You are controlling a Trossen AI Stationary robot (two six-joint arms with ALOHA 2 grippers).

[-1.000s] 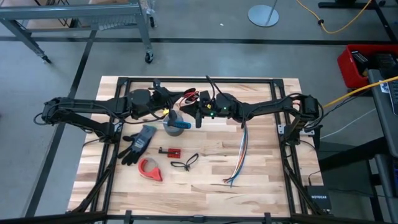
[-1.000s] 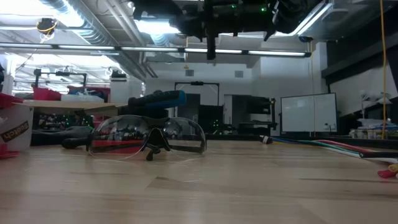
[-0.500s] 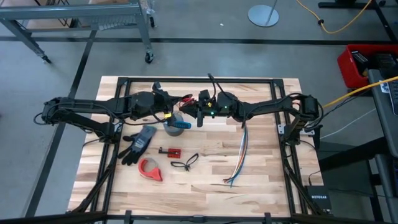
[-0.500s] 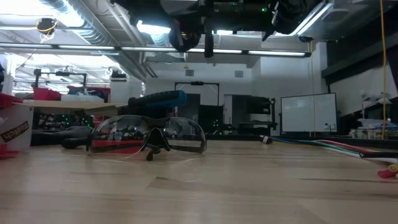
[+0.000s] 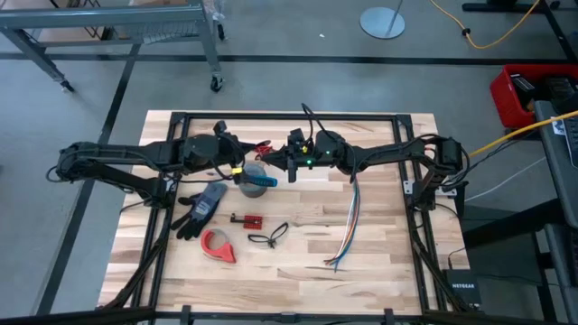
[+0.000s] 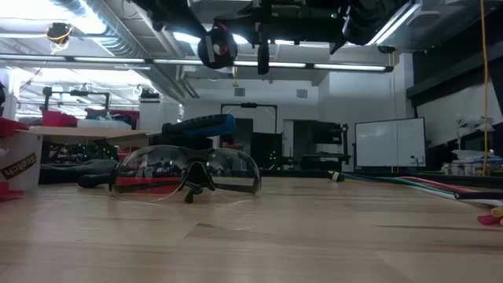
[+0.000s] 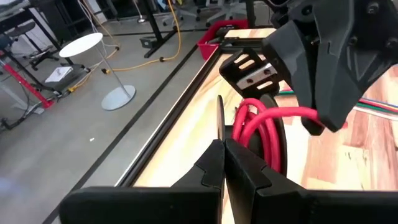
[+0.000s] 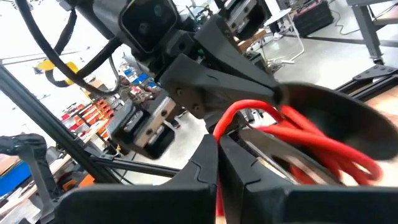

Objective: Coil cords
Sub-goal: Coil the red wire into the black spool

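Nearest the front edge of the wooden table (image 5: 298, 262) there's a red tape roll (image 5: 217, 245), then a pair of black-framed safety glasses (image 5: 268, 236) next to it and the loose end of a long multicoloured wire bundle (image 5: 347, 224) off to the right. A bit further back sits a little red-and-black clip thing (image 5: 247, 219), with a grey work glove (image 5: 200, 208) beside it on the left. Past those, a grey tape roll (image 5: 253, 177) has a blue-handled tool (image 5: 261, 181) lying across it; can't tell if anything is inside the roll. From table level, the same pair of clear safety glasses (image 6: 187, 170) blocks most of what's behind. Up above the far half of the table the two arms meet in the air: the left gripper (image 7: 222, 163) and right gripper (image 8: 216, 163) both have fingers pressed together, pinching the red cord (image 7: 263, 127), which hangs between them as a small coil, well off the wood.
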